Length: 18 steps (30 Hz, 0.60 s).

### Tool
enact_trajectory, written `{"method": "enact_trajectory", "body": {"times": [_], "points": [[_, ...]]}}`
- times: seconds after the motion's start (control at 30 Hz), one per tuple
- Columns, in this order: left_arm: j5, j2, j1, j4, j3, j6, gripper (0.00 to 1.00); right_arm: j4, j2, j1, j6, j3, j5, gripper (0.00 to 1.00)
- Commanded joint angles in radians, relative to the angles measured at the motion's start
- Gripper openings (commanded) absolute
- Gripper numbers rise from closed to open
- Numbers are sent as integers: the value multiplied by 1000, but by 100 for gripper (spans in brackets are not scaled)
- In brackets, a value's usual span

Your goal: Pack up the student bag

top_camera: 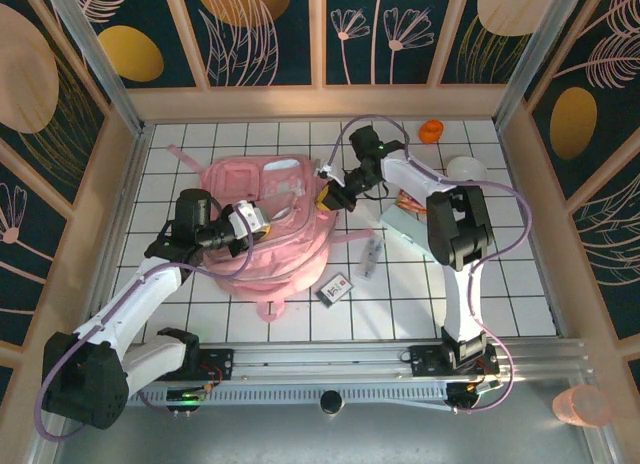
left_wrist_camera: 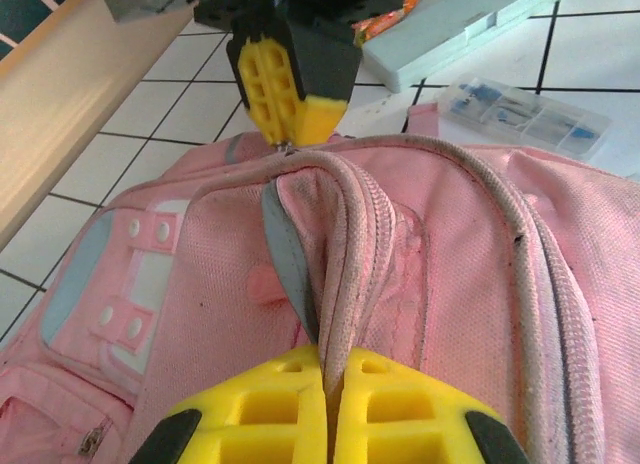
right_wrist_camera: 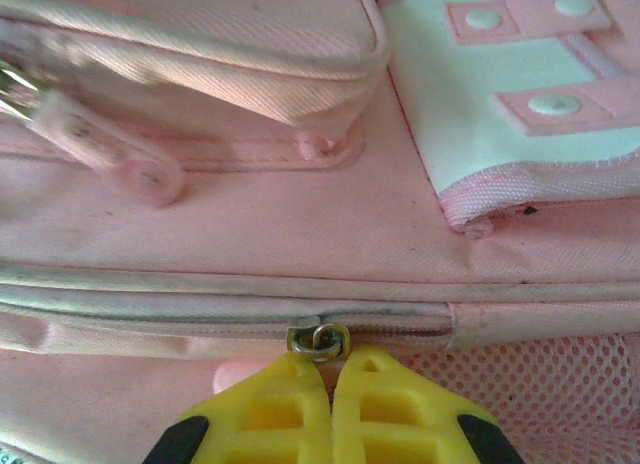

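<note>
The student bag (top_camera: 275, 239) is a big pink backpack lying on the left half of the table with its white patch (right_wrist_camera: 500, 94) facing up. My left gripper (top_camera: 258, 222) is at the bag's middle. In the left wrist view it (left_wrist_camera: 330, 359) is shut on a raised fold of the bag's zip edge (left_wrist_camera: 345, 234). My right gripper (top_camera: 328, 197) is at the bag's upper right edge. In the right wrist view it (right_wrist_camera: 330, 356) is shut on the pull just below the metal zip slider (right_wrist_camera: 318, 339). The right gripper's yellow fingers (left_wrist_camera: 290, 94) also show across the bag in the left wrist view.
Right of the bag lie a clear pencil case (top_camera: 370, 254), a small card (top_camera: 336, 288) and a pale flat box (top_camera: 405, 222). An orange object (top_camera: 430, 131) and a white bowl (top_camera: 466, 169) sit at the back right. Wooden walls ring the tiled table.
</note>
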Motion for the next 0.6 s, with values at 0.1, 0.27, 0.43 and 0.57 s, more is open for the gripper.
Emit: {"method": "enact_trajectory", "body": {"times": [0.1,0.27,0.43,0.57], "points": [[-136,10,2,143,15,-29,0,27,-129,25,168,-58,-2,0],[-198,46,1,154,30,-39,0,16,-168,45,276,-85,4,0],[-201,58,0,149,39,-32,0,-1,-202,66,348,-120,4,0],[-135,56,-4,154,35,-39,0,39,-201,79,408,-168,-25,0]]}}
